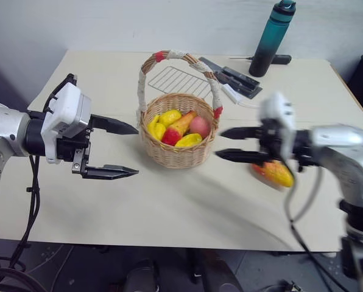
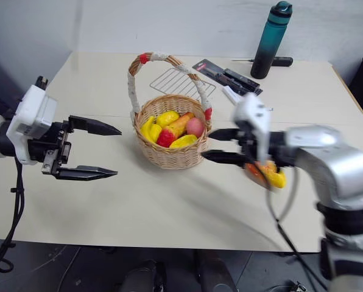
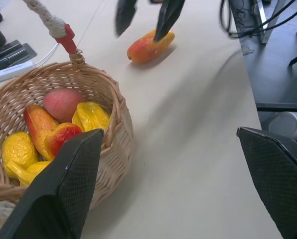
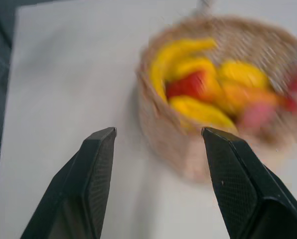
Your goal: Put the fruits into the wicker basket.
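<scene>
Wicker basket (image 1: pixel 176 139) sitting mid-table, a little toward the far edge, handle arching over it. Inside, fruits are piling up: a banana (image 1: pixel 152 125) along the left rim, lemons (image 1: pixel 169 117), a pink peach (image 1: pixel 199 126), a long orange-red piece lying across the middle, a yellow one at the front.

One fruit is lying outside: a mango (image 1: pixel 276 173), orange-red and yellow, resting on the table to the right of the basket, near the right edge and a little apart from the wicker. Judging by that, the job is nearly done, with this piece left.

Right gripper (image 1: pixel 231 143) is hanging between basket and mango, fingers parted and gripping nothing, pointing toward the basket's right side. The mango is lying under and behind it, partly hidden by the wrist; the tips reach well past the fruit without closing on it.

Left gripper (image 1: pixel 128 149) is hovering off the basket's left side, fingers spread wide, empty, aimed at the wicker. Probably parked there to stay clear of the handle.

Behind the basket, a flat wire rack (image 1: pixel 180 80) is lying on the table; a teal bottle (image 1: pixel 271 38) is standing near the far right corner.
</scene>
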You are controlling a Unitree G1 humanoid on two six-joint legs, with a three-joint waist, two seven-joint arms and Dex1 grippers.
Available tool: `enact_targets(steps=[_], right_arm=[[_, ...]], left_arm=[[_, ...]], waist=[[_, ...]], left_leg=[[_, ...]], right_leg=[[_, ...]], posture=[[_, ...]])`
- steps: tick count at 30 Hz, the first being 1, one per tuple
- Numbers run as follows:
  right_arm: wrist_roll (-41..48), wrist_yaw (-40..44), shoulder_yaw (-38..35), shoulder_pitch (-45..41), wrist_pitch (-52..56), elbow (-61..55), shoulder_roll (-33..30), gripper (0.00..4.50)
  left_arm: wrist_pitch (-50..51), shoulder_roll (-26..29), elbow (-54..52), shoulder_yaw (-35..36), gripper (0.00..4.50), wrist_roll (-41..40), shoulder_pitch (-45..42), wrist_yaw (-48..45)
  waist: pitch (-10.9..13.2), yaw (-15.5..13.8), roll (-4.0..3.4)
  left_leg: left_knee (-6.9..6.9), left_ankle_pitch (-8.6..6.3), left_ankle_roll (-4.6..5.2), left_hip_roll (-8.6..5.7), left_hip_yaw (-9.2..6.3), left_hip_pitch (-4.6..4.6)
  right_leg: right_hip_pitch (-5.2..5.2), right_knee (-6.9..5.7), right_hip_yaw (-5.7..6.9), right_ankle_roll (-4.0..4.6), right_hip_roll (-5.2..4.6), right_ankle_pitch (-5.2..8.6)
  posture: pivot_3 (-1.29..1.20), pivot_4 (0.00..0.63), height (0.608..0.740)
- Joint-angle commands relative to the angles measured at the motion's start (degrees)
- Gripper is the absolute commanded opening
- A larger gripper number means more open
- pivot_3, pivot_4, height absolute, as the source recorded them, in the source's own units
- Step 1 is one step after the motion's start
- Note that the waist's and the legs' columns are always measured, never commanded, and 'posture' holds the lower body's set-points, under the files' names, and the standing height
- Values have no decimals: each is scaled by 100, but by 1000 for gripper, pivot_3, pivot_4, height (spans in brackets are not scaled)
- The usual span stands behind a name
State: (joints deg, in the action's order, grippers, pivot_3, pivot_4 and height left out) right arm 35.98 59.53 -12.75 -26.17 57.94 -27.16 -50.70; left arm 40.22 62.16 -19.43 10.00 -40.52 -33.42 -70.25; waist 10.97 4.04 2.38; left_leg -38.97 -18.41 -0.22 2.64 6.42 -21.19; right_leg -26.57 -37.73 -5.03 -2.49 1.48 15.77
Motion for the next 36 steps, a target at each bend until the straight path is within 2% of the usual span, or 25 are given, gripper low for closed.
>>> enact_targets(steps=[1,3,4,8,19,24,27,31,34,36], right_arm=[[-16,503,-823,1281,-314,-481,-630,3680],[-284,543,-1185,2119,-674,-461,-737,4302],[-328,449,-1304,2322,-771,-409,-719,4457],[-907,75,-1259,2619,-1456,149,-767,4457],[-1619,-667,395,893,-1885,2048,-293,4457],[-1779,-541,967,493,-1969,2767,-83,4457],[-1833,-617,1028,330,-2064,3024,30,3847],[-1498,-279,871,440,-2038,2642,-19,2716],[-822,209,630,571,-1874,1832,-46,2665],[-268,239,655,354,-1434,1090,56,2665]], left_arm=[[-94,-38,80,-13,4500,-34,-191,-41],[-149,-123,176,-128,4500,26,-313,-62],[-170,-155,210,-175,4500,54,-354,-73],[-298,-228,274,-315,4500,174,-411,-112],[-407,-415,361,-359,4500,247,-558,-15],[-531,-338,396,-391,4500,475,-564,27],[-602,-321,497,-386,4500,598,-575,28],[-480,-301,440,-281,4500,470,-576,16],[-365,-297,414,-205,4500,361,-596,45],[-332,-269,413,-165,4500,350,-598,53]], waist=[[0,45,0],[0,51,3],[0,79,4],[2,134,5],[4,88,5],[4,72,4],[5,71,3],[5,76,2],[6,83,1],[6,89,1]], left_leg=[[1,0,0,0,3,1],[0,1,-1,-1,-2,2],[0,1,-1,-3,-11,8],[-2,4,-5,-5,8,21],[0,5,-4,-6,7,12],[-2,1,2,-7,9,9],[-3,1,3,-8,9,8],[-3,1,2,-8,10,9],[-2,1,2,-6,10,9],[-3,0,1,-1,9,13]], right_leg=[[0,0,-3,-1,2,1],[3,-1,-6,-8,7,6],[13,0,-8,-18,12,21],[21,-4,-28,-32,11,14],[6,-5,-30,-18,12,12],[4,-5,-30,-19,9,12],[4,-5,-30,-19,9,12],[4,-6,-30,-21,7,11],[3,-12,-29,-21,9,11],[4,-18,-27,-21,12,11]], posture=[[0,150,740],[0,150,740],[0,150,740],[0,150,740],[0,150,740],[0,150,740],[0,150,740],[0,150,740],[0,150,740],[0,150,740]])
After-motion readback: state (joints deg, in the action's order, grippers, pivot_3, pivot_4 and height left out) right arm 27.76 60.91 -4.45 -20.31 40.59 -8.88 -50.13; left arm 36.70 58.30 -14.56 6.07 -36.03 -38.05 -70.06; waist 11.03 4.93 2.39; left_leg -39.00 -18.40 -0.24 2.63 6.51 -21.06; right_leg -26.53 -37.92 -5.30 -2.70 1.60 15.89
